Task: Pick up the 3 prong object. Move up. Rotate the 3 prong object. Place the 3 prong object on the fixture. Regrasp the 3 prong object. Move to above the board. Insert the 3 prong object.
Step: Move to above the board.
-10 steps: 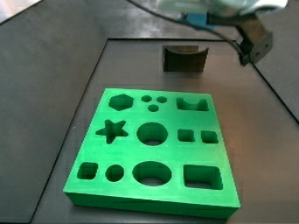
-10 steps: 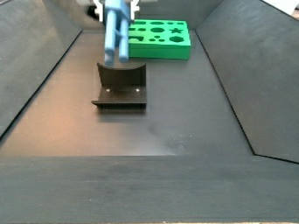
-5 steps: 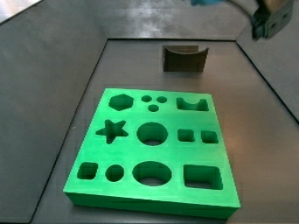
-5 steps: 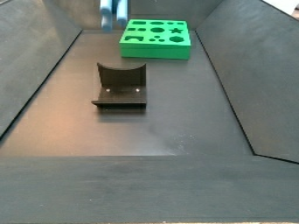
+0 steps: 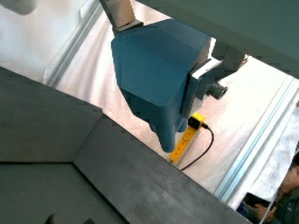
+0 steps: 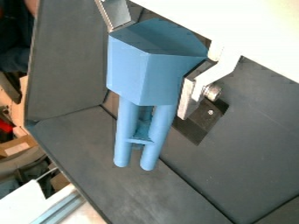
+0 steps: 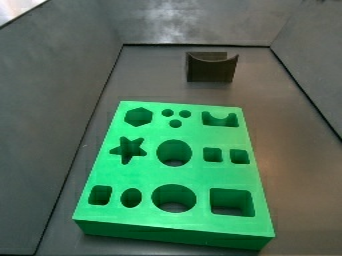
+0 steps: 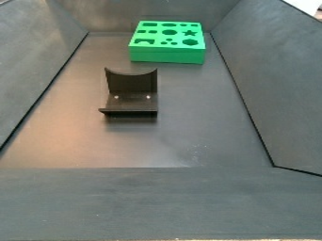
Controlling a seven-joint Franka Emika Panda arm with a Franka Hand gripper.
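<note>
3 prong object (image 6: 146,83) clamped between fingers (image 6: 201,80) — gripper (image 6: 158,48)

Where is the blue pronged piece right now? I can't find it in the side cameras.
The blue pronged piece shows only in both wrist views, clamped between the gripper fingers with prongs hanging down; both are out of both side views.

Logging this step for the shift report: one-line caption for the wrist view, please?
Gripper shut on the 3 prong object, fingers flanking its block end, prongs pointing away.
</note>
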